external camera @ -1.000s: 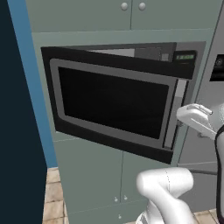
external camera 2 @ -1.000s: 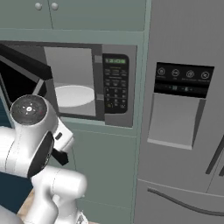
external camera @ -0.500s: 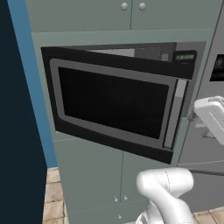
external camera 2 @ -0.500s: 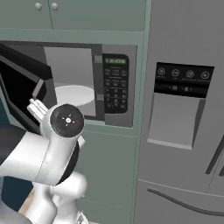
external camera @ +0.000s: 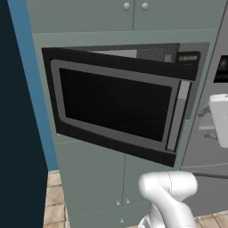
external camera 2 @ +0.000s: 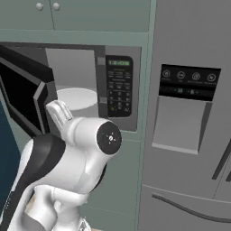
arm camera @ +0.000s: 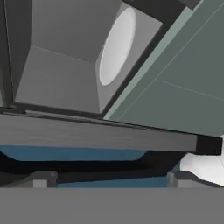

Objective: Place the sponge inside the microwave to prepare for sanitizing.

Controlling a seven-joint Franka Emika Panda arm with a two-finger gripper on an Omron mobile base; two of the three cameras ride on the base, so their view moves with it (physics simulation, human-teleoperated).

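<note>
The microwave [external camera: 116,104] is set in the cabinet wall, and its black door with the grey-trimmed window stands swung open to the left. Its pale grey cavity and round white plate [external camera 2: 77,97] show beside the keypad [external camera 2: 118,88]. In the hand view, rolled sideways, the cavity [arm camera: 61,78] and the plate [arm camera: 117,46] lie ahead, past the dark edge of the door [arm camera: 100,135]. My gripper [arm camera: 111,181] is open, low in front of the opening, with nothing between its fingertips [arm camera: 41,179]. The sponge is out of view.
A grey fridge [external camera 2: 189,149] with a dark control panel and a dispenser recess stands right of the microwave. Cabinet doors [external camera: 98,182] lie below it and knobbed ones [external camera: 133,13] above. A dark blue wall [external camera: 18,111] closes the left. The open door juts into the room.
My arm has swung: its white upper link slid to the right edge of the left base view, and the wrist joint moved right toward the middle of the right base view. The jaws stayed open.
</note>
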